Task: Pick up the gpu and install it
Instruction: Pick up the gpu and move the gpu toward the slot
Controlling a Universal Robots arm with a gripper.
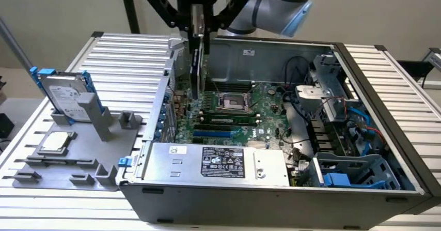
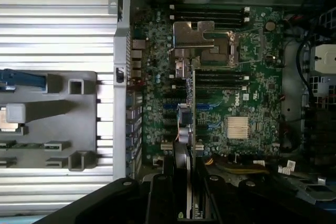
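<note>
The gpu [image 1: 198,65] hangs on edge, thin and dark, over the open computer case. My gripper [image 1: 200,27] is shut on its upper end, above the case's back corner at the exterior view's left. The card's lower end hovers well above the green motherboard [image 1: 238,112], near the CPU socket [image 1: 231,101]. In the wrist view the gpu [image 2: 185,124] runs edge-on away from my gripper [image 2: 184,187], with its silver bracket [image 2: 192,32] at the far end. My dark fingers [image 2: 157,195] flank the card.
A grey fixture [image 1: 76,161] at the exterior view's left holds the silver hard drive with blue rails [image 1: 69,94] and the square CPU chip [image 1: 57,142]. The power supply [image 1: 214,161], blue slots [image 1: 214,134], cables [image 1: 331,122] and drive cage [image 1: 355,174] crowd the case.
</note>
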